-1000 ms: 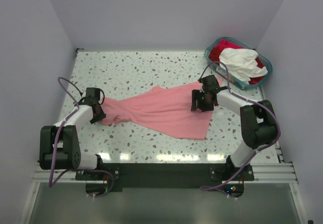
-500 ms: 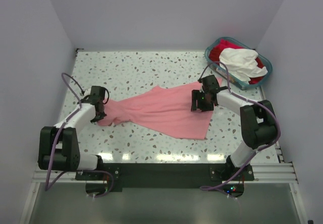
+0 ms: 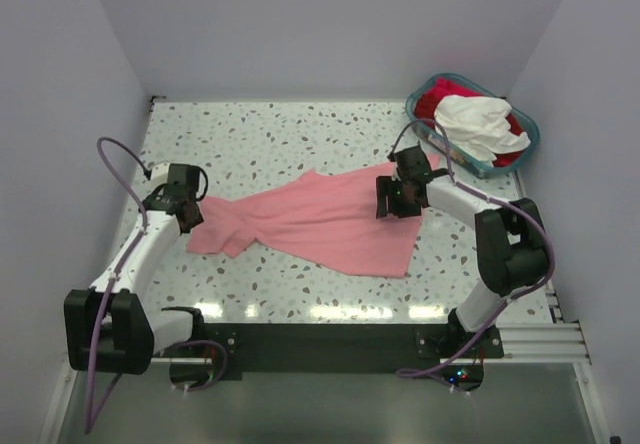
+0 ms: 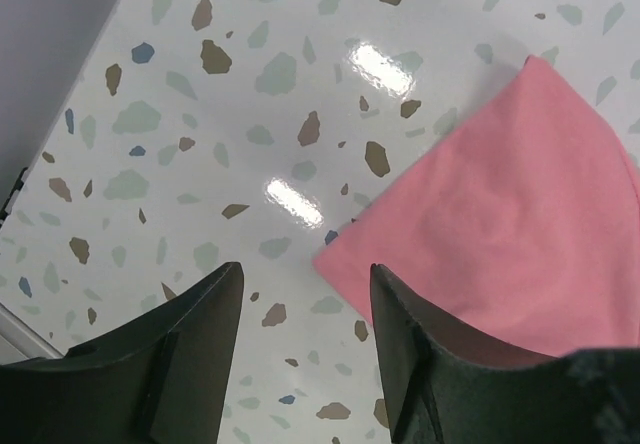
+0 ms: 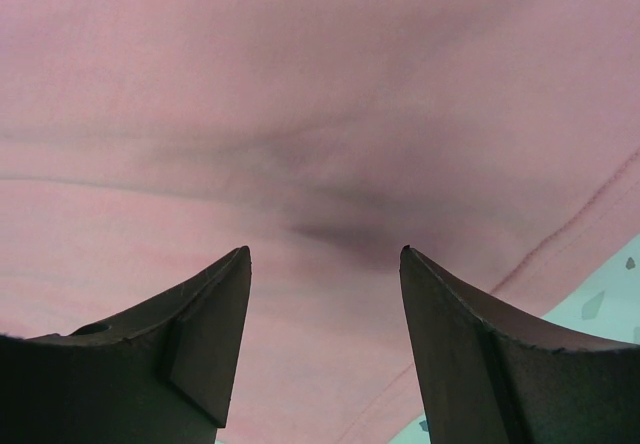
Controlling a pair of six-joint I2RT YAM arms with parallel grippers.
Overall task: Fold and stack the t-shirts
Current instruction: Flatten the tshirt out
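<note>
A salmon-pink t-shirt (image 3: 320, 224) lies spread and rumpled across the middle of the speckled table. Its left end (image 4: 510, 214) shows as a flat pink corner in the left wrist view. My left gripper (image 3: 186, 212) hovers at that left end, open, with bare table and the tip of the pink corner between its fingers (image 4: 305, 274). My right gripper (image 3: 393, 202) stands open over the shirt's right part, pink cloth (image 5: 320, 114) filling the view under its fingertips (image 5: 325, 254). White (image 3: 478, 124) and red (image 3: 436, 98) t-shirts lie heaped in the basket.
A teal-blue plastic basket (image 3: 428, 136) stands at the back right corner of the table (image 3: 270, 134). White walls close in at the left, back and right. Purple cables loop from both arms.
My left gripper has let go of the shirt's left end, opened, and drawn back toward the left; the left arm's base link swung lower. The right gripper stayed put.
</note>
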